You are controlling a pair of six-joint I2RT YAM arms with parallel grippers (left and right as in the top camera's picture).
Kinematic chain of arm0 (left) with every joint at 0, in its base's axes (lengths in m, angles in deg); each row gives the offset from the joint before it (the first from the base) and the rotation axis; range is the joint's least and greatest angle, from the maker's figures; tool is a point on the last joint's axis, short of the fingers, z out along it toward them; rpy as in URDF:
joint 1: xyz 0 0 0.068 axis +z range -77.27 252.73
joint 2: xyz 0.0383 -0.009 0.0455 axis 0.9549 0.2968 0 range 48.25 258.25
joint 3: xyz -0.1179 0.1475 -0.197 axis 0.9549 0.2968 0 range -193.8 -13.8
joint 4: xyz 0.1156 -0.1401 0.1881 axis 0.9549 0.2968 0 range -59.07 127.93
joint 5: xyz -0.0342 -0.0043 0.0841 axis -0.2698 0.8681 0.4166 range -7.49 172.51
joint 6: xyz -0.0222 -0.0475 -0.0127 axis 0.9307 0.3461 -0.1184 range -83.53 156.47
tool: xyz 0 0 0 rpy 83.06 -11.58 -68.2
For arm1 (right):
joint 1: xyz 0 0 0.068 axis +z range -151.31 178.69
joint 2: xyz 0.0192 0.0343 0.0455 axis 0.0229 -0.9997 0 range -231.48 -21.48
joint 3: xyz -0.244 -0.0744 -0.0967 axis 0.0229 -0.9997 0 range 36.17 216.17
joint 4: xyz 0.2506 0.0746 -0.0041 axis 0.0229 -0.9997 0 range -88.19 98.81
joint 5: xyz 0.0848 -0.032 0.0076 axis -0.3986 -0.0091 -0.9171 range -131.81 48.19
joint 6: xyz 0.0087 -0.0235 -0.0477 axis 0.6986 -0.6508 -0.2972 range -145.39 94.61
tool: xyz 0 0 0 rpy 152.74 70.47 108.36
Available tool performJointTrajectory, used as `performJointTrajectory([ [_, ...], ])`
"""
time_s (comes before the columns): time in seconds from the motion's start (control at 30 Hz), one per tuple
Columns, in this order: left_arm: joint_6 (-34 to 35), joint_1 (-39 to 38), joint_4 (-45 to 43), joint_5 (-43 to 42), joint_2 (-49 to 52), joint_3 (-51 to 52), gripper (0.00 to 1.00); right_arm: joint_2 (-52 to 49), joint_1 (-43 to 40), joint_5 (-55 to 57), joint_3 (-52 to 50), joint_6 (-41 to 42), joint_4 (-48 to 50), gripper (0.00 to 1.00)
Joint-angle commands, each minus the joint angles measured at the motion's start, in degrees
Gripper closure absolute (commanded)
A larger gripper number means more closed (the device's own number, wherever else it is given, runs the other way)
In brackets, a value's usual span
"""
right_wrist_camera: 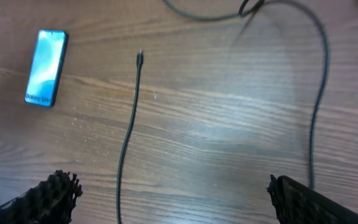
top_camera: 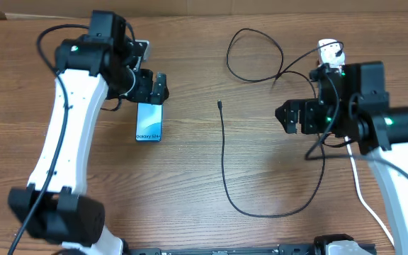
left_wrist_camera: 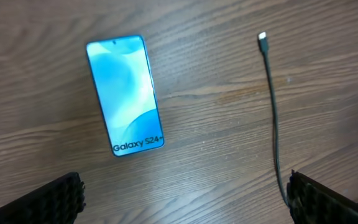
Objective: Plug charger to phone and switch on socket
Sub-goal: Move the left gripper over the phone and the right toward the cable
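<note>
The phone (top_camera: 149,122) lies flat on the wooden table, blue screen up, reading "Galaxy S24+"; it also shows in the left wrist view (left_wrist_camera: 125,93) and the right wrist view (right_wrist_camera: 45,68). The charger's thin black cable (top_camera: 224,163) runs down the table middle, its connector tip (top_camera: 219,105) free; the tip also shows in the wrist views (left_wrist_camera: 263,37) (right_wrist_camera: 140,57). My left gripper (top_camera: 152,88) is open and empty high above the phone's far end. My right gripper (top_camera: 290,117) is open and empty, right of the cable. The socket is mostly hidden behind my right arm; its white plug adapter (top_camera: 327,51) peeks out.
The black cable loops at the back (top_camera: 253,53) and curves round the front right (top_camera: 310,191). A thick white cord (top_camera: 363,202) runs down the right side by the right arm. The table's far edge lies at the top.
</note>
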Motion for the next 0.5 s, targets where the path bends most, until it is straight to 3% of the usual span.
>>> performJointTrajectory([
  [0.0, -0.7, 0.0, -0.4, -0.9, 4.9, -1.4, 0.00, -2.3, 0.2, -4.7, 1.4, 0.1, 0.0, 0.00],
  [0.03, -0.1, 0.0, 0.0, 0.9, 6.6, -1.4, 0.07, -3.1, 0.2, -6.7, 1.4, 0.1, 0.0, 0.00],
  [0.17, 7.2, 0.0, 0.0, 8.6, 10.9, -1.4, 0.06, -4.2, 0.2, -8.0, 1.4, 0.1, 0.7, 0.00],
  [0.47, 7.0, 0.0, -2.8, 9.6, 20.6, -1.4, 0.08, -4.7, 0.2, -8.0, 1.4, 0.1, 1.1, 0.00],
])
